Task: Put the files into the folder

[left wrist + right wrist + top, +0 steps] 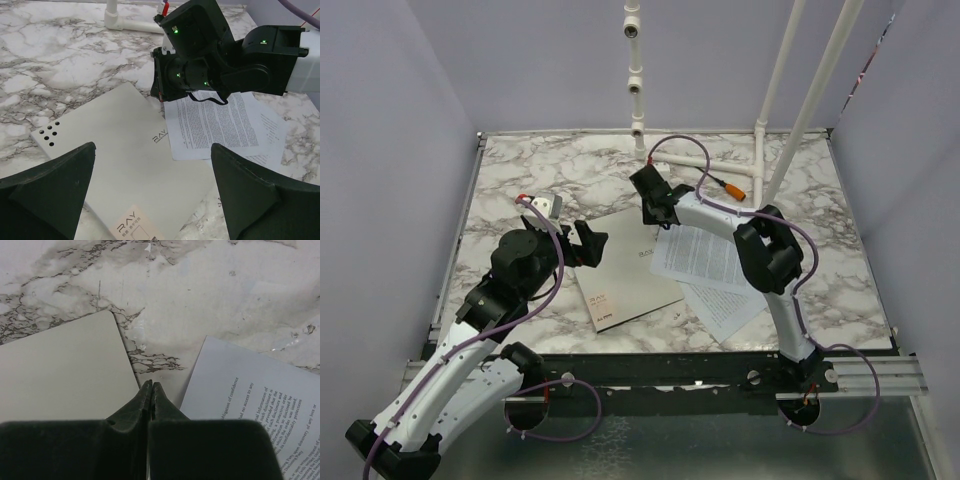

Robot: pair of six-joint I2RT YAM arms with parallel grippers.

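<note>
The folder (620,270) lies closed on the marble table, grey-beige cover up. It also shows in the left wrist view (125,145) and the right wrist view (60,370). The files (705,260) lie to its right, one sheet overlapping the folder's right edge (220,125); another sheet (730,305) lies below. My left gripper (588,243) is open and empty above the folder's left part (152,150). My right gripper (650,205) is shut and empty, its tips (151,385) low over bare marble between the folder's far corner and the files (250,385).
A white pipe frame (638,90) stands at the back, with pipes running along the table at the back right (720,165). An orange-handled screwdriver (730,187) lies near the right arm. Grey walls close in on the left, right and back.
</note>
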